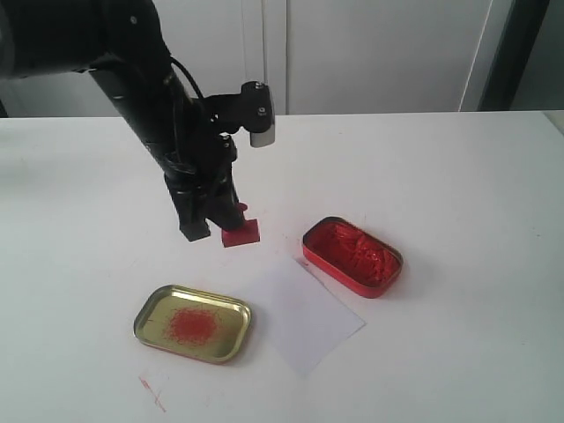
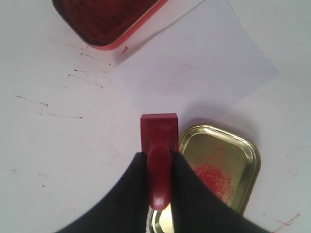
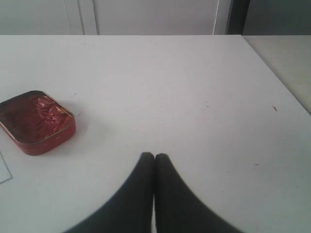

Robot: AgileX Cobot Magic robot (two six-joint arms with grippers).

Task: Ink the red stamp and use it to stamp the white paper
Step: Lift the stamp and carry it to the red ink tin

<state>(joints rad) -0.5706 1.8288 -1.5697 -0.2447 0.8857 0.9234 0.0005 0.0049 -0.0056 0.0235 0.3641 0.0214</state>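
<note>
My left gripper [image 1: 222, 218] [image 2: 159, 156] is shut on the knob of the red stamp [image 1: 240, 232] [image 2: 158, 132], which hangs well above the table, left of the red oval ink tin [image 1: 352, 256] [image 2: 104, 22] [image 3: 35, 122]. The white paper [image 1: 306, 311] [image 2: 194, 70] lies flat between the tin and the gold lid [image 1: 193, 322] [image 2: 221, 165]; I make out no clear imprint on it. The stamp is over bare table beside the paper's edge. My right gripper [image 3: 154, 157] is shut and empty over bare table, right of the tin; the exterior view does not show it.
The gold lid carries a red ink smudge in its middle. Thin red ink streaks mark the table near the tin [image 2: 73, 80] and at the front left [image 1: 152, 392]. The table's right edge [image 3: 286, 92] runs past my right gripper.
</note>
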